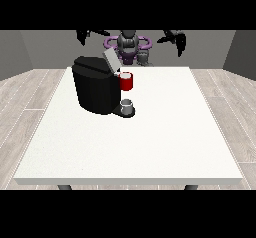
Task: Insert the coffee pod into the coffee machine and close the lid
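Observation:
The black coffee machine (95, 89) stands on the white table (150, 142), left of the middle, with its grey lid (110, 59) tilted up and open. A red thing at the machine (126, 81) sits at its front, under the lid. A small grey thing (128, 106) rests on the machine's black base below it. Another grey shape (144, 57), behind the table's far edge, is part of the robot's body; I cannot tell whether the small grey thing is the pod. The hand at the view's left (87, 34) and the hand at the view's right (175, 38) hang raised behind the table, fingers spread, holding nothing.
The robot's torso (128, 44) is behind the table's far edge. Grey walls and a wooden floor surround the table. Bare white tabletop stretches in front of and to the right of the machine.

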Controlling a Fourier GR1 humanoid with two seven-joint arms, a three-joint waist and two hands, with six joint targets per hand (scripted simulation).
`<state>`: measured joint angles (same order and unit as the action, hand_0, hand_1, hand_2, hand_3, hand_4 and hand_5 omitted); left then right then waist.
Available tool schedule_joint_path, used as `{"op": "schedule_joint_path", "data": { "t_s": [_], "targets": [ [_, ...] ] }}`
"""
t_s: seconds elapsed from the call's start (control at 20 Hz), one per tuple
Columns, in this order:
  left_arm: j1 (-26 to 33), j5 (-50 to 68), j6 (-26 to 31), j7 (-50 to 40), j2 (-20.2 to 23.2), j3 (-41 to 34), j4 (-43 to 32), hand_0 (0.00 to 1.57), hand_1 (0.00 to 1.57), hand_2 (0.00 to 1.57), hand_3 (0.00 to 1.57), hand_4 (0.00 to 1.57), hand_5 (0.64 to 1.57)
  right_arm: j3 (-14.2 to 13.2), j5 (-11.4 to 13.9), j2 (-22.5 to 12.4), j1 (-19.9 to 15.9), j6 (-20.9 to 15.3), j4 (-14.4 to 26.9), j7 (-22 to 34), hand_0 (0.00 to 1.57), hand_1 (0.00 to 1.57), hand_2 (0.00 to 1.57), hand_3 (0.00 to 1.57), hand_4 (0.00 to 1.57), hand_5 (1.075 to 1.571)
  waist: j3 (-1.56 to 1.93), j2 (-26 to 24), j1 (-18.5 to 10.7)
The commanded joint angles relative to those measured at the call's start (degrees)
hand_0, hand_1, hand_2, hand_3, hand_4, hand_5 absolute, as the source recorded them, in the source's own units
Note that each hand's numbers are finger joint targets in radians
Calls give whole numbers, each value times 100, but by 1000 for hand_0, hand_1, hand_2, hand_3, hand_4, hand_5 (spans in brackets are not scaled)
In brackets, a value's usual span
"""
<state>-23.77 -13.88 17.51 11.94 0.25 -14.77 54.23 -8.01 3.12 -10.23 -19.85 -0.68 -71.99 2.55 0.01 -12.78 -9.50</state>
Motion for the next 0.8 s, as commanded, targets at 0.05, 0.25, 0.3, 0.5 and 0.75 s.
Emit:
{"op": "schedule_joint_path", "data": {
  "t_s": [0.05, 0.25, 0.3, 0.5, 0.75],
  "targets": [
    [357, 277, -126, 4, -23, 377, 757, 0, 0, 0, 0, 361, 1571, -201, -270, -31, -465, 97, 264, 71, 0, 0, 0, 0, 0, 1571, 1, 453, -100],
    [410, 271, -43, -234, -18, 282, 1058, 0, 0, 0, 0, 323, 1571, -259, -567, 152, -586, 135, 367, 307, 0, 0, 0, 0, 92, 1571, 1, 639, -75],
    [340, 325, 8, -259, 240, 144, 1038, 0, 0, 0, 0, 282, 1571, -331, -734, 20, -971, 207, 264, 858, 0, 0, 0, 0, 129, 1571, -1, 662, 41],
    [603, 532, -295, -480, -22, 676, 1700, 0, 0, 0, 0, 371, 1571, -454, -725, -42, -1147, 132, 794, 451, 0, 0, 0, 0, 149, 1571, 0, 961, -145],
    [905, 773, 54, -517, 351, 371, 2149, 0, 0, 0, 0, 360, 1571, -79, -613, 98, -1226, 211, 743, 573, 0, 0, 0, 0, 0, 1571, -1, 1010, 116]
  ]
}}
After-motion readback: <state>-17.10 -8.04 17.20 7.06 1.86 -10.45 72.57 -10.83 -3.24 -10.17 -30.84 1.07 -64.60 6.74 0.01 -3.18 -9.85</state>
